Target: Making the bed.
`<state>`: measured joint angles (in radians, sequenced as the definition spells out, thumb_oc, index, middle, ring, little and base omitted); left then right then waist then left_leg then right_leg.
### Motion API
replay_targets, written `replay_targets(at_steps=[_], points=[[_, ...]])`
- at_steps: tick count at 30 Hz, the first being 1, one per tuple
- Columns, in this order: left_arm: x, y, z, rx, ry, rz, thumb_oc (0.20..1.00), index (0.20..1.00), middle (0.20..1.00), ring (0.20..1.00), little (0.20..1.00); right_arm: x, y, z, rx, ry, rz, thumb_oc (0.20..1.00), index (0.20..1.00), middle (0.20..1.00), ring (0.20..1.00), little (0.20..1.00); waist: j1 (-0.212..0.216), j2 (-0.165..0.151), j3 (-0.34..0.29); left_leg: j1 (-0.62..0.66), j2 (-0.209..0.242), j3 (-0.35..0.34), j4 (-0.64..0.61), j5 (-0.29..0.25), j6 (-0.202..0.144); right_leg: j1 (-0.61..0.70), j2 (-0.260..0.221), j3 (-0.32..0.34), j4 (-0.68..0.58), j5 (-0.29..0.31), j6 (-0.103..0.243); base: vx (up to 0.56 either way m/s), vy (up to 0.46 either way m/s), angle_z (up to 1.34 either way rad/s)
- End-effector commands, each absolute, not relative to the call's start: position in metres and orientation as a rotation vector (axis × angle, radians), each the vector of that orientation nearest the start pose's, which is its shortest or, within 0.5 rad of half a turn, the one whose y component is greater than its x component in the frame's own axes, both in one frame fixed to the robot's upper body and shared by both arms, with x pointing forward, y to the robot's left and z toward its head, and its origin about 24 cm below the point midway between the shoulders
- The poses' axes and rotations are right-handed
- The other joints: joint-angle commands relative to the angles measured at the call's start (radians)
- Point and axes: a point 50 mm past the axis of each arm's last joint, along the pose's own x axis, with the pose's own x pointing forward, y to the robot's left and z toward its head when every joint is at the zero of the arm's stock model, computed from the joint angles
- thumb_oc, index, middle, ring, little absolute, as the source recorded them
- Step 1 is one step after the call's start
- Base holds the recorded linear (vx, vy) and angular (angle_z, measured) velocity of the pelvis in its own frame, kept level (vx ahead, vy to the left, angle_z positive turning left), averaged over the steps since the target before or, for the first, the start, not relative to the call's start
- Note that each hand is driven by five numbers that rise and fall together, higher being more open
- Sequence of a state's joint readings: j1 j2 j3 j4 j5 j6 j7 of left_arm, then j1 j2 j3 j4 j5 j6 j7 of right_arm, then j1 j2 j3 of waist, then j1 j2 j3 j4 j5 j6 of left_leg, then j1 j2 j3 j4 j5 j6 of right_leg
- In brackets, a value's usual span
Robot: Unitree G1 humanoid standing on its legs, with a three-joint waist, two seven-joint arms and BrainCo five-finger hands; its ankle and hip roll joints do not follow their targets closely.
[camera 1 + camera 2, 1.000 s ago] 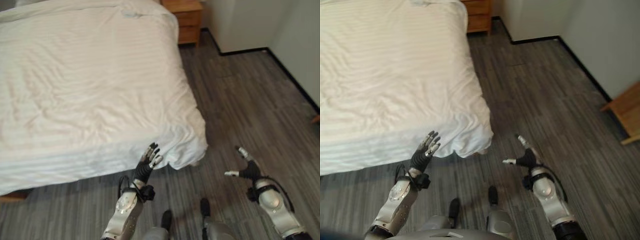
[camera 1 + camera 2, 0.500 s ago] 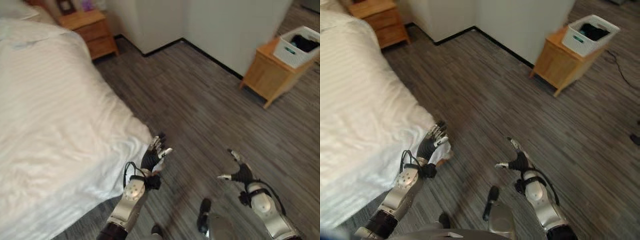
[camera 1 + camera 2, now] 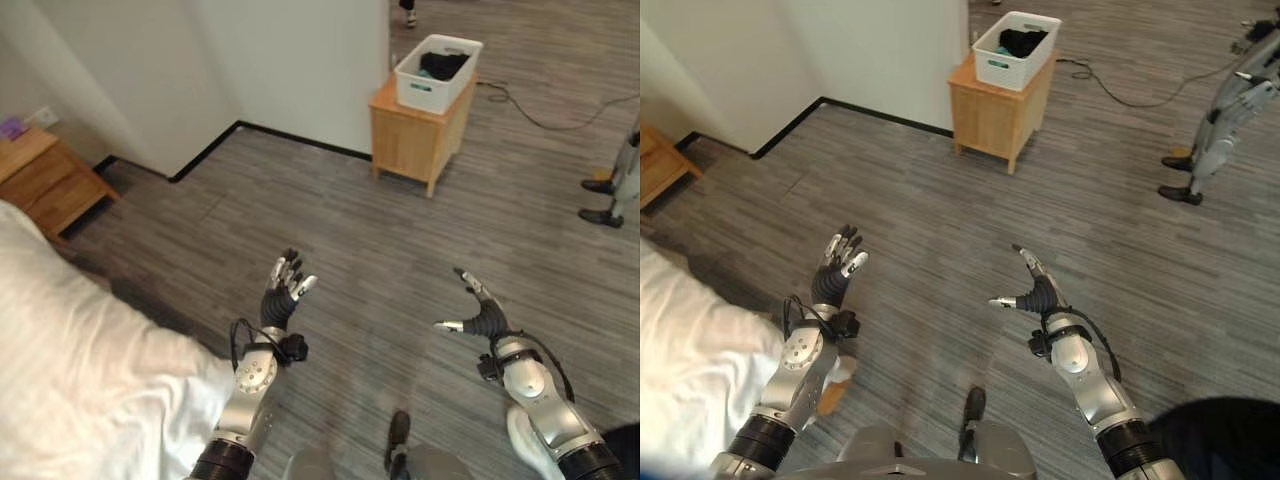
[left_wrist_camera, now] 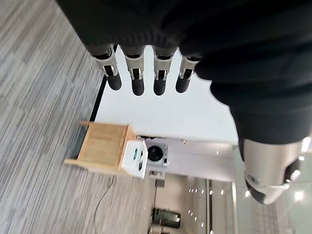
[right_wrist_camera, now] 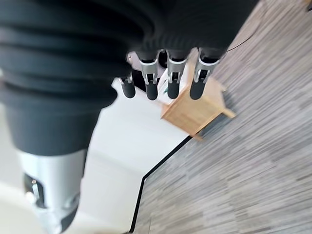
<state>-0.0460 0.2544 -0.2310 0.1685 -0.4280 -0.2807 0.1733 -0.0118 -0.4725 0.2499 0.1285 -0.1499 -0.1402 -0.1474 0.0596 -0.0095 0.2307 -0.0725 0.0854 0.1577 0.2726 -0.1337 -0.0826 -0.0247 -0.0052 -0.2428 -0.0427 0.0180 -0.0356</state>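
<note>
My left hand (image 3: 284, 297) hangs with fingers spread and straight over the grey plank floor (image 3: 380, 250), holding nothing. My right hand (image 3: 478, 315) hovers nearby, fingers and thumb splayed, equally empty. The bed (image 3: 80, 390), under its white duvet, lies at my lower left, apart from both hands. Beyond stands a wooden side cabinet (image 3: 415, 140) carrying a white basket (image 3: 437, 72), against a pale wall (image 3: 250, 60).

Both head cameras look down at the floor toward the wooden cabinet (image 3: 420, 140); each wrist camera, seemingly, faces it too.
</note>
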Motion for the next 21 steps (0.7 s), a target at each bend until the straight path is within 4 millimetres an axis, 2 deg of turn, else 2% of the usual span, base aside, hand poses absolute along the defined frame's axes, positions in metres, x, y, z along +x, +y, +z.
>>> replay_targets(at_steps=[1,3,4,7,9,10,11,12,14,15,16,17,18,19,20,21], points=[[0.262,0.158,0.061,-0.194,-0.225,0.007,1.0,1.0,1.0,1.0,1.0,0.258,-0.189,0.056,-0.624,-0.163,0.119,1.0,1.0,1.0,1.0,1.0,0.033,0.019,-0.002,-0.097,-0.037,0.05,-0.096,0.097,0.041,0.154,-0.065,-0.04,-0.04,-0.148,0.104,0.32,0.03,-0.26],[0.263,0.158,0.061,-0.188,-0.221,0.013,1.0,1.0,1.0,1.0,1.0,0.259,-0.189,0.054,-0.614,-0.154,0.105,1.0,1.0,1.0,1.0,1.0,0.053,0.021,-0.001,-0.128,-0.041,0.06,-0.203,0.177,0.023,0.189,-0.039,-0.038,-0.04,-0.175,0.105,0.33,0.031,-0.07],[0.263,0.158,0.062,-0.193,-0.226,0.017,1.0,1.0,1.0,1.0,1.0,0.259,-0.189,0.054,-0.608,-0.154,0.098,1.0,1.0,1.0,1.0,1.0,0.062,0.022,0.003,-0.148,-0.034,0.064,-0.237,0.195,0.017,0.204,-0.03,-0.041,-0.036,-0.19,0.105,0.22,0.025,-0.06],[0.261,0.161,0.059,-0.19,-0.211,0.024,1.0,1.0,1.0,1.0,1.0,0.258,-0.185,0.052,-0.598,-0.153,0.106,1.0,1.0,1.0,1.0,1.0,0.089,0.009,-0.008,-0.134,-0.029,0.052,-0.305,0.231,0.032,0.248,-0.022,-0.043,-0.016,-0.219,0.122,0.4,0.112,-0.14],[0.259,0.161,0.058,-0.186,-0.205,0.024,1.0,1.0,1.0,1.0,1.0,0.256,-0.183,0.05,-0.587,-0.146,0.11,1.0,1.0,1.0,1.0,1.0,0.093,-0.006,-0.015,-0.122,-0.031,0.048,-0.308,0.233,0.041,0.253,-0.029,-0.042,0.006,-0.224,0.124,0.36,0.118,-0.15],[0.259,0.166,0.057,-0.161,-0.193,0.034,1.0,1.0,1.0,1.0,1.0,0.255,-0.177,0.046,-0.566,-0.139,0.116,1.0,1.0,1.0,1.0,1.0,0.1,-0.045,-0.019,-0.107,-0.037,0.041,-0.285,0.219,0.059,0.255,-0.045,-0.033,0.063,-0.234,0.137,0.41,0.148,-0.21],[0.258,0.166,0.057,-0.16,-0.193,0.034,1.0,1.0,1.0,1.0,1.0,0.255,-0.176,0.046,-0.565,-0.139,0.116,1.0,1.0,1.0,1.0,1.0,0.101,-0.047,-0.019,-0.108,-0.038,0.042,-0.283,0.217,0.06,0.253,-0.047,-0.032,0.066,-0.236,0.138,0.41,0.168,-0.22],[0.258,0.168,0.057,-0.139,-0.193,0.031,1.0,1.0,1.0,1.0,1.0,0.255,-0.173,0.046,-0.553,-0.144,0.123,1.0,1.0,1.0,1.0,1.0,0.107,-0.065,-0.02,-0.097,-0.04,0.045,-0.273,0.203,0.069,0.247,-0.056,-0.034,0.102,-0.233,0.151,0.27,0.125,-0.21],[0.258,0.17,0.061,-0.109,-0.202,0.012,1.0,1.0,1.0,1.0,1.0,0.255,-0.168,0.049,-0.534,-0.162,0.126,1.0,1.0,1.0,1.0,1.0,0.116,-0.097,-0.021,-0.062,-0.058,0.035,-0.273,0.171,0.092,0.22,-0.083,-0.042,0.217,-0.203,0.189,0.3,0.146,-0.1],[0.258,0.17,0.061,-0.109,-0.202,0.012,1.0,1.0,1.0,1.0,1.0,0.255,-0.168,0.049,-0.534,-0.162,0.126,1.0,1.0,1.0,1.0,1.0,0.117,-0.096,-0.023,-0.065,-0.055,0.035,-0.273,0.173,0.092,0.216,-0.081,-0.041,0.217,-0.201,0.188,0.3,0.215,0.09],[0.258,0.171,0.065,-0.078,-0.214,0.012,1.0,1.0,1.0,1.0,1.0,0.255,-0.163,0.053,-0.535,-0.182,0.136,1.0,1.0,1.0,1.0,1.0,0.117,-0.11,-0.018,-0.012,-0.075,0.018,-0.293,0.139,0.122,0.148,-0.112,-0.042,0.397,-0.11,0.248,0.31,0.248,0.15],[0.258,0.173,0.068,-0.064,-0.225,0.014,1.0,1.0,1.0,1.0,1.0,0.257,-0.16,0.056,-0.535,-0.198,0.141,1.0,1.0,1.0,1.0,1.0,0.111,-0.106,-0.003,0.026,-0.087,0.001,-0.301,0.122,0.138,0.109,-0.13,-0.036,0.503,-0.037,0.276,0.38,0.313,0.44],[0.258,0.174,0.069,-0.055,-0.232,0.017,1.0,1.0,1.0,1.0,1.0,0.257,-0.158,0.059,-0.537,-0.21,0.146,1.0,1.0,1.0,1.0,1.0,0.108,-0.092,0.004,0.043,-0.081,-0.016,-0.308,0.116,0.148,0.068,-0.134,-0.032,0.579,0.005,0.283,0.39,0.239,0.65],[0.26,0.176,0.079,-0.017,-0.271,0.01,1.0,1.0,1.0,1.0,1.0,0.261,-0.152,0.066,-0.531,-0.246,0.15,1.0,1.0,1.0,1.0,1.0,0.11,-0.072,0.024,0.086,-0.076,-0.052,-0.323,0.098,0.16,0.002,-0.139,-0.04,0.661,-0.011,0.265,0.27,0.148,0.73],[0.26,0.176,0.079,-0.017,-0.272,0.01,1.0,1.0,1.0,1.0,1.0,0.261,-0.152,0.066,-0.532,-0.247,0.15,1.0,1.0,1.0,1.0,1.0,0.109,-0.07,0.023,0.083,-0.073,-0.053,-0.323,0.101,0.159,0.001,-0.136,-0.042,0.659,-0.008,0.263,0.37,0.102,0.79],[0.26,0.174,0.094,-0.008,-0.337,-0.002,1.0,1.0,1.0,1.0,1.0,0.261,-0.149,0.075,-0.528,-0.29,0.158,1.0,1.0,1.0,1.0,1.0,0.105,-0.062,0.043,0.103,-0.078,-0.105,-0.317,0.09,0.156,-0.058,-0.096,-0.03,0.615,-0.072,0.24,0.28,0.004,1.06]])
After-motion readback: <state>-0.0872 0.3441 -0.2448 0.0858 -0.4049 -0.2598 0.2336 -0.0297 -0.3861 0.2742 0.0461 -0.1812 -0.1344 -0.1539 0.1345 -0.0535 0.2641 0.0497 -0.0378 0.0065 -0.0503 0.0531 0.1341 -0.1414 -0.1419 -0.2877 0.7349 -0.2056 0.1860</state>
